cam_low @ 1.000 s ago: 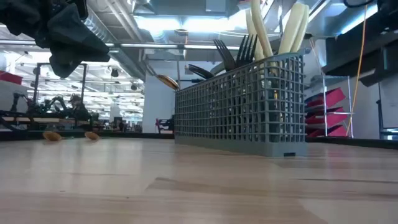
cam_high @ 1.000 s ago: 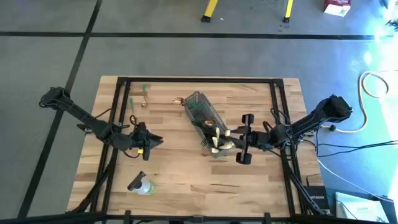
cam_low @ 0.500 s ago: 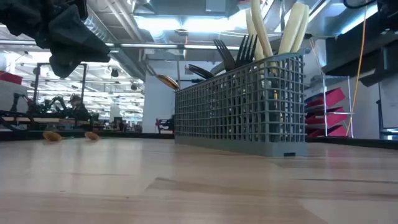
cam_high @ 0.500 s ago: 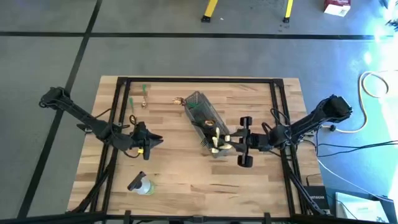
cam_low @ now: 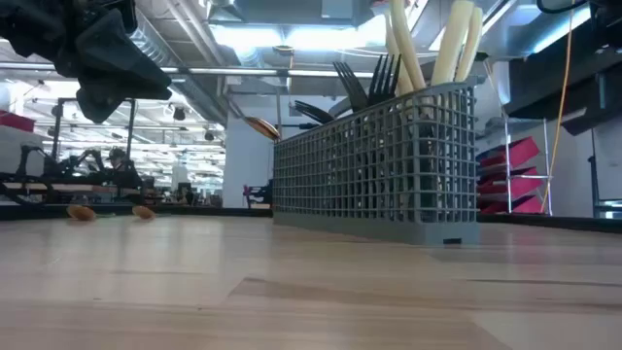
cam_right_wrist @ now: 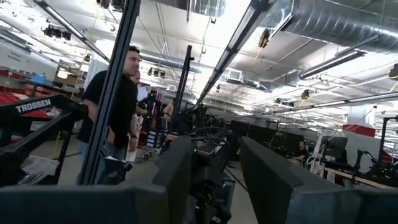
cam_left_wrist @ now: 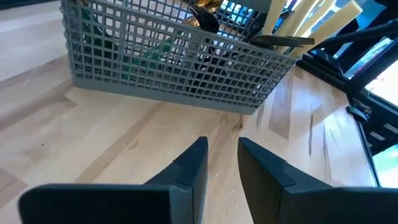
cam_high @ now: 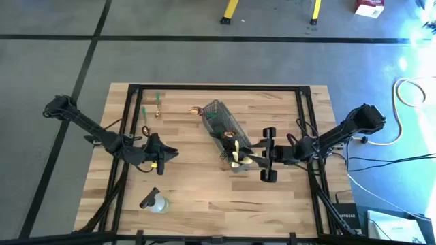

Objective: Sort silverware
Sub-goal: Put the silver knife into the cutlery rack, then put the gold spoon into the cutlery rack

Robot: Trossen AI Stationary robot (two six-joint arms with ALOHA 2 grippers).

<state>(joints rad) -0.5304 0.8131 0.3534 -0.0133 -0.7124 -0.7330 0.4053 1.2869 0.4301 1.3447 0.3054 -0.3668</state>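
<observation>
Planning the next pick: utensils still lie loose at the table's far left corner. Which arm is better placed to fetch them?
Left, probably. The left gripper hangs on the loose utensils' side; the right gripper sits beyond the basket.

One mesh basket (cam_high: 223, 129), one clear bottle (cam_high: 154, 201), two grippers, left (cam_high: 172, 154), right (cam_high: 257, 156)

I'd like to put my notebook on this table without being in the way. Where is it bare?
Bare wood runs along the near edge, between the small clear bottle and the right gripper. The far right corner beyond the wire basket is bare too. It is crowded mid-table, around the basket and right gripper, and where loose utensils lie far left.
</observation>
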